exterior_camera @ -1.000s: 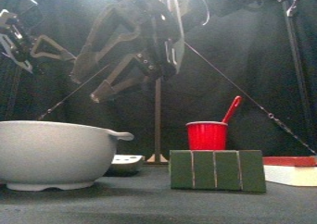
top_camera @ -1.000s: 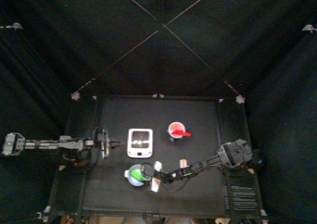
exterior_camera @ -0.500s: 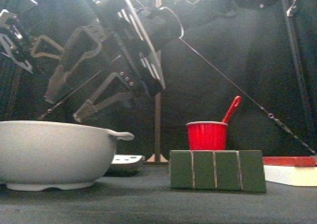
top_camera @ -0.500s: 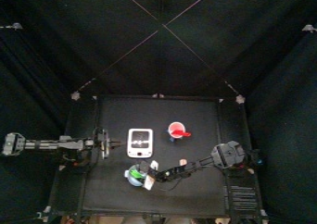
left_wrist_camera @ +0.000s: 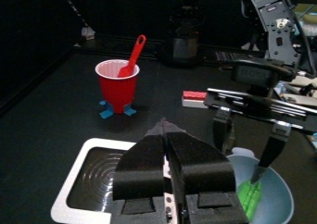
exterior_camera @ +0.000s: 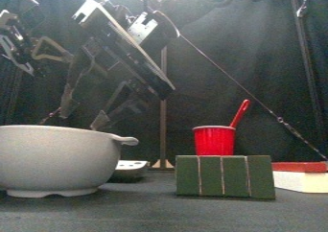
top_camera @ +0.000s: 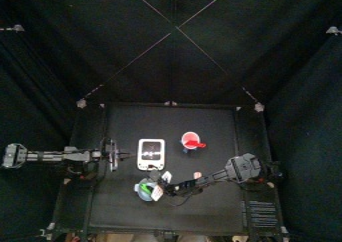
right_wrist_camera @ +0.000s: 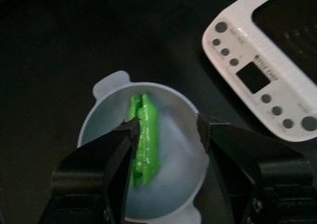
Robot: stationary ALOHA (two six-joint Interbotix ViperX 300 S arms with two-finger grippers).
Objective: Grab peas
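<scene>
Robot test pen, lab-type setting: 1 small black table point(top_camera: 120, 121), enclosed by black curtains point(top_camera: 80, 46); 2 black robot arms; assorted props include white bowl point(exterior_camera: 58, 159), red cup point(exterior_camera: 216, 140).

The peas point(right_wrist_camera: 144, 140) look like glossy green plastic, lying in a smooth, matt pale bowl point(right_wrist_camera: 109, 126) that also looks plastic. The red cup point(left_wrist_camera: 119, 82) has a slick plastic sheen. The table point(left_wrist_camera: 56, 117) is dull and black. The white cooktop point(right_wrist_camera: 272, 66) looks like hard, smooth plastic.
</scene>
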